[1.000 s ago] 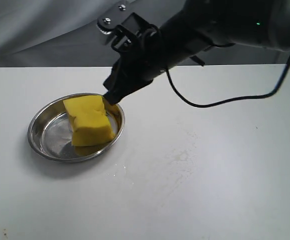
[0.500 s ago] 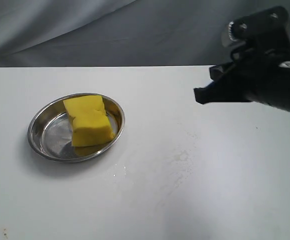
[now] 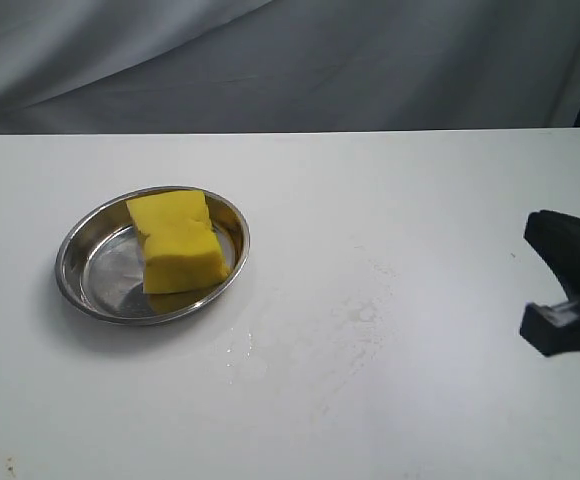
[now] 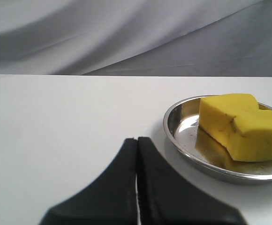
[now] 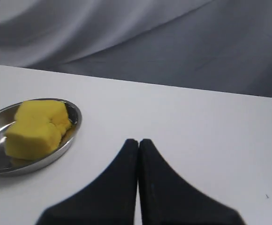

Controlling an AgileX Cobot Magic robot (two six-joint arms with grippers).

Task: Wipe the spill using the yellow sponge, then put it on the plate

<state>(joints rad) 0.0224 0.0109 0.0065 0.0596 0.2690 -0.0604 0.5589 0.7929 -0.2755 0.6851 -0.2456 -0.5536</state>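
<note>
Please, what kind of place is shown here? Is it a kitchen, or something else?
Most likely a robot test bench, not a kitchen. It has a plain white table and a grey cloth backdrop. The only props are a steel plate holding a yellow sponge, and the right gripper is in view.

One plate (image 3: pixel 65 265) stands on the one white table (image 3: pixel 420 200). In the plate lies one yellow sponge (image 3: pixel 178 243) — a single block, with a dent across it. On the table right of the plate there is one pale smudge (image 3: pixel 362 313). Closer to the plate's rim are a few tiny wet specks (image 3: pixel 238 348), too small to count exactly. The grippers are two — the left gripper (image 4: pixel 137 139) and the right gripper (image 5: pixel 138 140). Behind the plate hangs one grey cloth (image 3: pixel 270 60).
</note>
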